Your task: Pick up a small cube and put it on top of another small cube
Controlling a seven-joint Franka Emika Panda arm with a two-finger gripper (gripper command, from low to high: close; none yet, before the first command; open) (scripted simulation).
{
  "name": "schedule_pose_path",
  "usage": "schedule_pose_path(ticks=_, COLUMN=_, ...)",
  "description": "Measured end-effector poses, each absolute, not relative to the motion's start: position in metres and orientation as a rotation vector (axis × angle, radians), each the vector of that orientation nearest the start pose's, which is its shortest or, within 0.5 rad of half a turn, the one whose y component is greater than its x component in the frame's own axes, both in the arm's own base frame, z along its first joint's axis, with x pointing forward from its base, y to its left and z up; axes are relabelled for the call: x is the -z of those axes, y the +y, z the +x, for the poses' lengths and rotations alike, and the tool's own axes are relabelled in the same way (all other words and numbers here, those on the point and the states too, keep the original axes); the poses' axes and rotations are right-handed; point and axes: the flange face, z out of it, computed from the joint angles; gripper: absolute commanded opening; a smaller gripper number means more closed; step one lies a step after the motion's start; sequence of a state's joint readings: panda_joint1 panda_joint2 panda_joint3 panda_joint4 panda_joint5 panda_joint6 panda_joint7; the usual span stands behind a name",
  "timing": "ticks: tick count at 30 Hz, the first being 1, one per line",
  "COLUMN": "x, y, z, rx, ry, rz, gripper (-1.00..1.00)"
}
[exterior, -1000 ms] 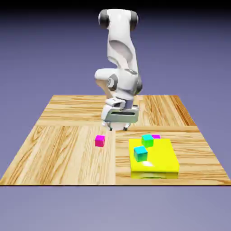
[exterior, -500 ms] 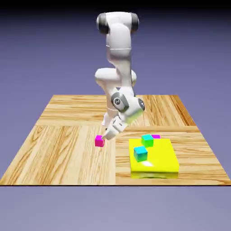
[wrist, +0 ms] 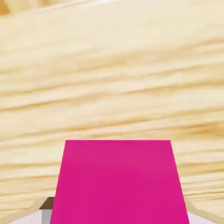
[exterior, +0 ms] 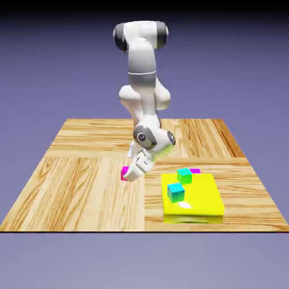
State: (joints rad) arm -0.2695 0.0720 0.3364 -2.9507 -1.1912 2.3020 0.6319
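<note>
The gripper [wrist: 118, 215] is grasping the hot-pink cube [wrist: 118, 183], which sits between its fingers, its plain face filling the lower middle of the hand view. In the exterior view, this cube is low over or on the desk [exterior: 73, 192], on the exterior view's left of the yellow block [exterior: 197, 200] and well apart from it; the white hand [exterior: 141, 163] partly hides it, and whether it touches the wood I cannot tell. The flat yellow block acts as a low platform and carries two cubes on its top: the teal cube [exterior: 176, 192] near its left edge, and the green-teal cube [exterior: 184, 176] by its far edge. Just beyond that edge, the purplish-magenta cube [exterior: 195, 170] shows only in part, the block and the green-teal cube in front of it.
</note>
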Motion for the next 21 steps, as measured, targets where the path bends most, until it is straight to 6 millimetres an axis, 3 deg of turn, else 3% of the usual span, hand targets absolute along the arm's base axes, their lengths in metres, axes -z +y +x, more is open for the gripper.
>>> schedule_pose_path(ticks=4, x=-0.151, y=0.014, z=0.242, rx=0.467, ry=0.702, rz=2.315, gripper=-1.0)
schedule_pose_path(ticks=8, x=-0.181, y=0.064, z=0.278, rx=0.354, ry=0.948, rz=2.212, gripper=-1.0)
schedule_pose_path(ticks=12, x=-0.217, y=0.128, z=0.296, rx=0.239, ry=1.195, rz=2.072, gripper=-1.0)
schedule_pose_path(ticks=15, x=-0.245, y=0.18, z=0.296, rx=0.155, ry=1.373, rz=1.947, gripper=-1.0)
schedule_pose_path(ticks=19, x=-0.283, y=0.249, z=0.278, rx=0.052, ry=1.585, rz=1.761, gripper=-1.0)
schedule_pose_path(ticks=21, x=-0.275, y=0.245, z=0.282, rx=0.054, ry=1.582, rz=1.759, gripper=-1.0)
